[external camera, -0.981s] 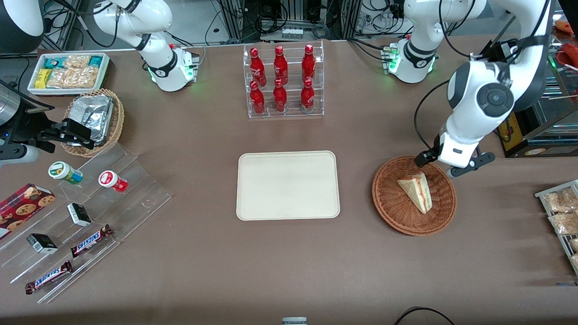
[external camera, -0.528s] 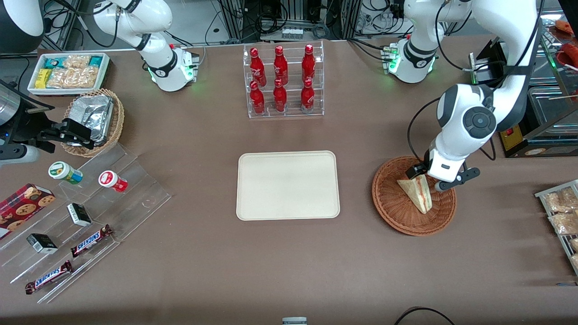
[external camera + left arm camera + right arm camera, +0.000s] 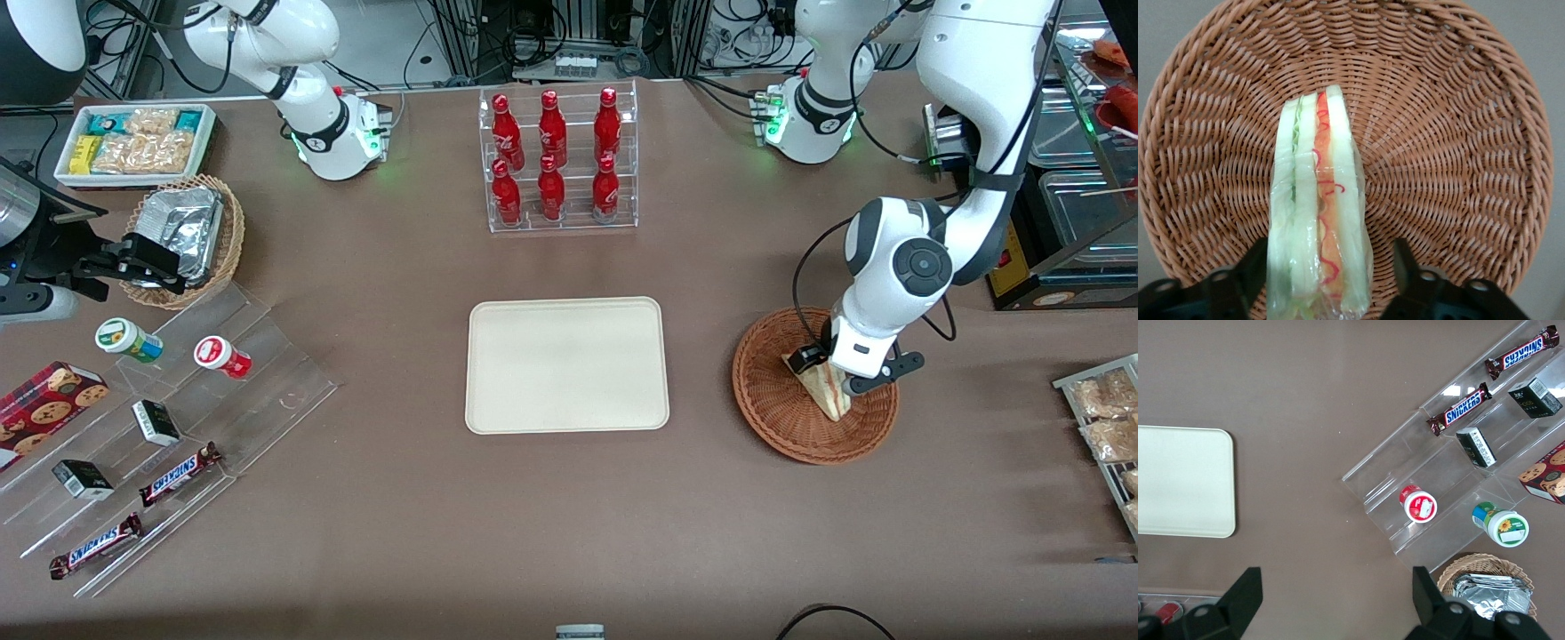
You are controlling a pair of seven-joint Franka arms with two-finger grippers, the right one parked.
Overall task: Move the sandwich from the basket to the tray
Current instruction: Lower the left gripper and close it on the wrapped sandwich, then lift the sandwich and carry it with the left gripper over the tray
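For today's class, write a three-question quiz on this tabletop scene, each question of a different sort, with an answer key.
1. True or false: the sandwich already lies on the tray.
2. Multiple choice: the gripper is (A) shut on the sandwich, (B) open with one finger on each side of the sandwich, (C) over the tray.
3. Fill in: the sandwich rests in the ____.

Key
1. False; it is in the basket, and nothing lies on the tray.
2. B; the wrist view shows gaps between the fingers and the bread.
3. basket
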